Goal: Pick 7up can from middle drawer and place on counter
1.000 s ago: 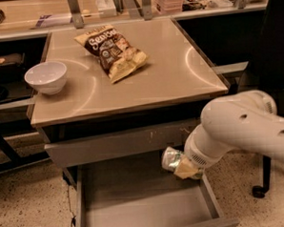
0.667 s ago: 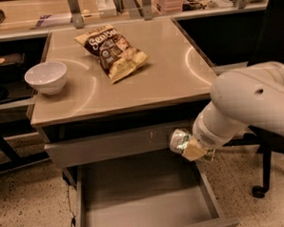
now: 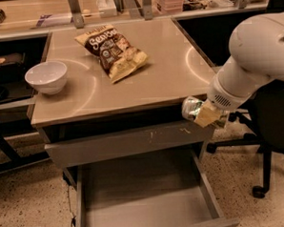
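Note:
My gripper (image 3: 205, 113) is shut on the 7up can (image 3: 192, 107), a silvery-green can lying sideways in the fingers. It hangs in the air at the counter's front right corner, about level with the counter edge and just off it. The counter (image 3: 154, 81) is a glossy beige-tan top. The middle drawer (image 3: 142, 201) stands pulled open below, its grey floor bare. My white arm (image 3: 258, 57) comes in from the right.
A brown-and-yellow chip bag (image 3: 112, 50) lies on the counter at the back middle. A white bowl (image 3: 46, 76) sits at its left edge. The upper drawer front (image 3: 129, 141) has pale scratches. An office chair base (image 3: 258, 147) stands at the right.
My gripper has risen from inside the open drawer up and to the right with the can, to the level of the counter's front right corner.

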